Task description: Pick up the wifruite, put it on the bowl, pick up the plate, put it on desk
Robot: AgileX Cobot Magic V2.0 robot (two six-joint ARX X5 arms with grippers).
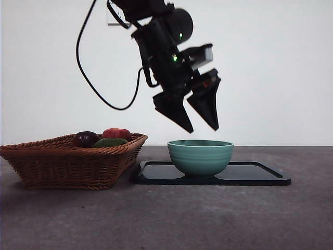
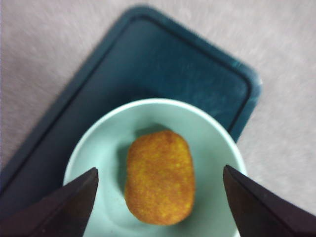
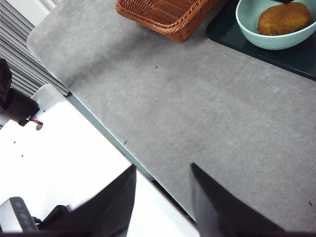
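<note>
The golden-brown oval wifruite [image 2: 159, 177] lies inside the glossy teal-green ceramic bowl [image 1: 200, 157], which stands on a dark rectangular plate [image 1: 260, 174] beside a brown wicker basket [image 1: 73, 161]. The left hand [image 1: 203, 127] hangs open and empty above the bowl's rim. The right hand [image 3: 163, 197] waits, open, over the dark grey surface's [image 3: 197, 113] near edge, well apart.

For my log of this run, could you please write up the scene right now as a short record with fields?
wifruite: lying inside the bowl, free of any gripper
bowl: upright on the dark tray
dark tray: flat on the desk, beside the wicker basket
wicker basket: holds dark purple, red and green fruit
left gripper: open, above the bowl
right gripper: open, waiting over the desk's edge, away from the bowl
desk: dark grey surface
</note>
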